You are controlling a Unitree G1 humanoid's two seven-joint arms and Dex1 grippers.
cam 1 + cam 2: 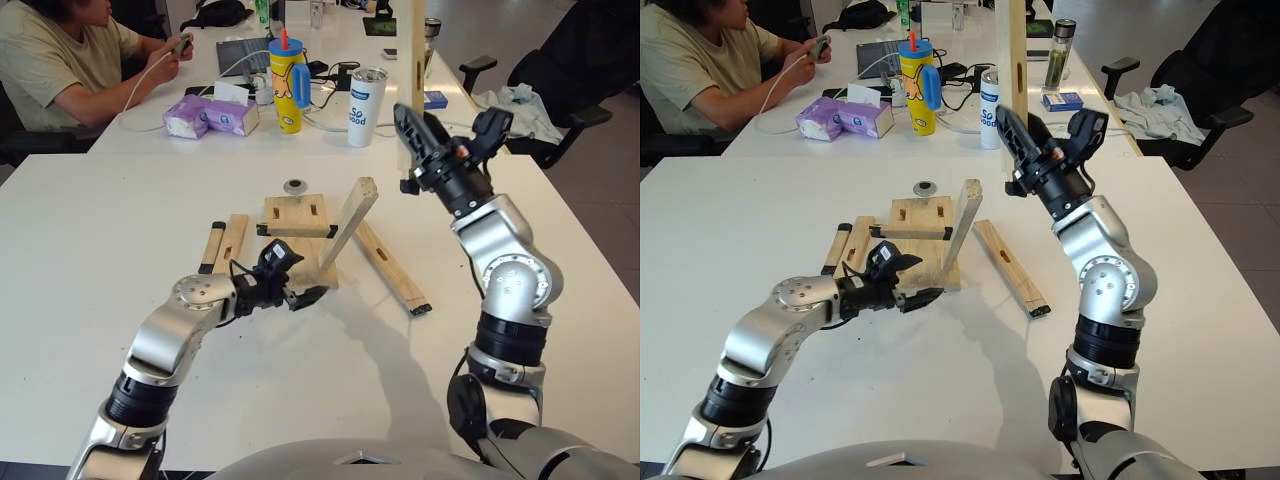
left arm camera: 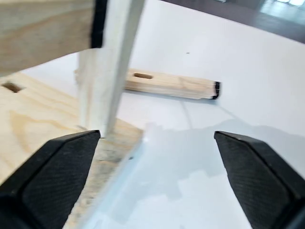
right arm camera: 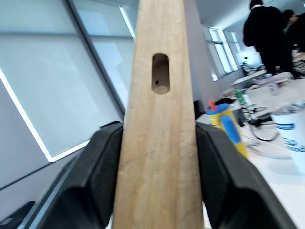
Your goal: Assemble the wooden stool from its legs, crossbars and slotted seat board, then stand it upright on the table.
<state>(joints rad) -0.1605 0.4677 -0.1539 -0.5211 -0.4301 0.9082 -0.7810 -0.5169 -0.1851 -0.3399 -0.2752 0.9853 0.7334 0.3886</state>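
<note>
The slotted seat board (image 1: 292, 212) lies flat in the middle of the white table. One wooden leg (image 1: 352, 218) leans up from it at a slant, and a crossbar (image 1: 297, 230) with black ends is joined to it, held up above the board. My left gripper (image 1: 295, 276) is open, low beside the board's near edge, at the foot of the leaning leg (image 2: 107, 71). My right gripper (image 1: 415, 145) is raised over the table's far right, shut on another leg (image 3: 159, 119) held upright, slot showing. A third leg (image 1: 392, 265) lies flat to the right of the board.
A short crossbar and another leg lie left of the board, and a small round metal part (image 1: 295, 186) sits behind it. The table behind holds a yellow bottle (image 1: 287, 88), a white cup (image 1: 366, 105) and tissue packs (image 1: 210, 116). An office chair (image 1: 560, 70) stands at the far right.
</note>
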